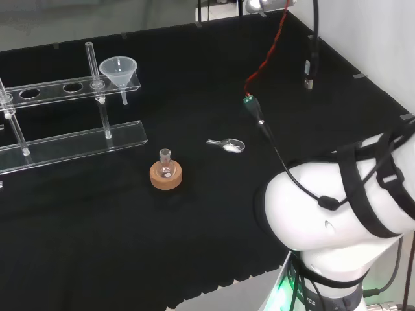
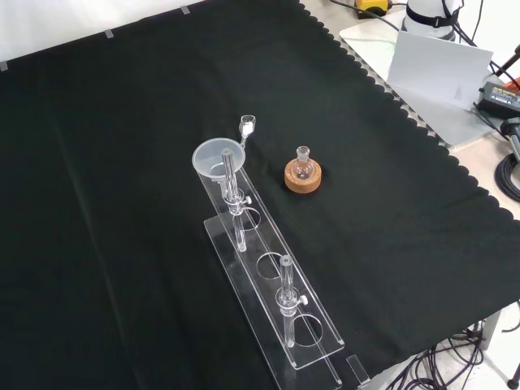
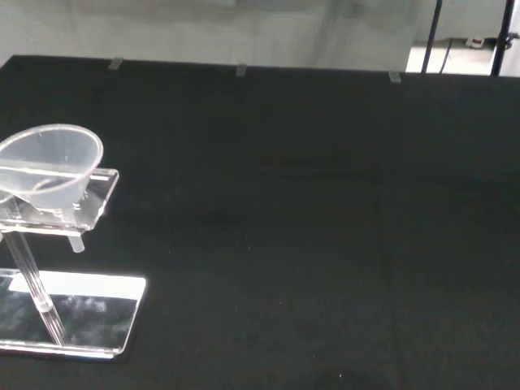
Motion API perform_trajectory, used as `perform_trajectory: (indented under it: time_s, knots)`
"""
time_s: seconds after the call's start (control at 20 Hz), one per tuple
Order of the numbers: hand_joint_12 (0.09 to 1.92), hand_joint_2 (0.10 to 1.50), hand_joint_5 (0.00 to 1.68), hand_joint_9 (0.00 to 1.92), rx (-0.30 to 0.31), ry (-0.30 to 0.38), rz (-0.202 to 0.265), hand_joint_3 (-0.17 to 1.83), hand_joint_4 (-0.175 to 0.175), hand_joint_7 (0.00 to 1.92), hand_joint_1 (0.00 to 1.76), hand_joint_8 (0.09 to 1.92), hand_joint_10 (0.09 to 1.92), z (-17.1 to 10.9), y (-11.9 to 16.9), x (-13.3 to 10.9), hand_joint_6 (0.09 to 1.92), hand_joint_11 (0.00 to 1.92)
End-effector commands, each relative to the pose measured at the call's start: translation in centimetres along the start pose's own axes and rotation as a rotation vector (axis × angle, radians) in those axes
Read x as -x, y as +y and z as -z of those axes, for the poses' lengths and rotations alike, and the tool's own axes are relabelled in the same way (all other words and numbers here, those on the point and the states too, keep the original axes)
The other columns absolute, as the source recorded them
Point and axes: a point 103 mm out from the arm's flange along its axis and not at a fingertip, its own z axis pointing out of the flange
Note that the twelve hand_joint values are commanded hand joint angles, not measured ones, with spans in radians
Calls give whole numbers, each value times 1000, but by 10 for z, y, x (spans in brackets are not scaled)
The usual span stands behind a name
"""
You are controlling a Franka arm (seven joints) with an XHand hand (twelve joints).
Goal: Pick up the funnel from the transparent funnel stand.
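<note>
Head view, left to right: clear funnel stand [image 1: 71, 139] at far left edge of the black cloth [image 1: 194, 259], funnel [image 1: 119, 70] seated upright in the rightmost hole of its top rail, stem hanging through. Right of that, open cloth, then small flask [image 1: 165, 163] on cork ring [image 1: 166, 176], well apart from stand. Small scoop [image 1: 228, 146] farther right, lying flat. Wide bare cloth between scoop and white arm link [image 1: 324, 214] at right edge. Hand fingers: cannot tell.
</note>
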Motion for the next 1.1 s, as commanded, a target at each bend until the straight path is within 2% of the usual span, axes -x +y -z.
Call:
perform_trajectory:
  time_s: [0.05,0.35,1.1]
  knots:
    - [656,744,0,0,-24,21,15,174,43,0,221,220,145,-25,30,-12,87,0]
    - [661,749,0,0,-31,66,50,168,40,0,227,221,143,-41,41,-25,87,0]
    - [722,768,0,0,-100,96,149,135,32,0,243,247,173,-84,82,-72,87,0]
